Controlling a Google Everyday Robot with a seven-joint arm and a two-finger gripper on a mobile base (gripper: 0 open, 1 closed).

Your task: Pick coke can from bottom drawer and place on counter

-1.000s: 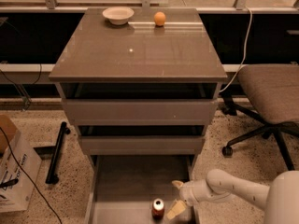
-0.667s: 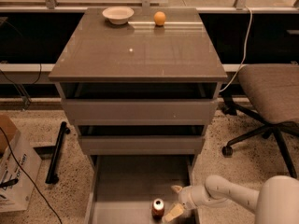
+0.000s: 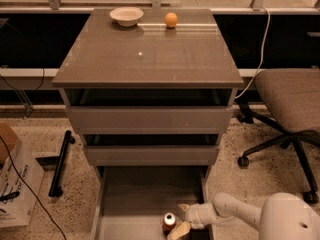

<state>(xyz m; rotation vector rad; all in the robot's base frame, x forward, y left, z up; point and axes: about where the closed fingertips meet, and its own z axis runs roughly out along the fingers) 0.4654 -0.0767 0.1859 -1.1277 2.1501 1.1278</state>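
Note:
The coke can [image 3: 169, 222], red with a silver top, stands upright on the grey floor of the pulled-out bottom drawer [image 3: 135, 196], near its front edge. My gripper [image 3: 178, 220] reaches in from the lower right on a white arm and sits just right of the can. It is open, with one pale fingertip [image 3: 183, 207] above and behind the can and the other below it at the frame's bottom edge. I cannot tell whether the fingers touch the can. The glossy grey-brown counter [image 3: 150, 59] tops the cabinet.
A white bowl [image 3: 126, 16] and an orange ball [image 3: 171, 19] sit at the counter's back edge. Two shallower drawers [image 3: 150, 119] are above the bottom one. An office chair [image 3: 287, 104] stands at the right, a cardboard box [image 3: 12, 176] and a black bar [image 3: 61, 161] at the left.
My gripper has moved down toward the drawer floor, closing the gap to the coke can. The can has not moved.

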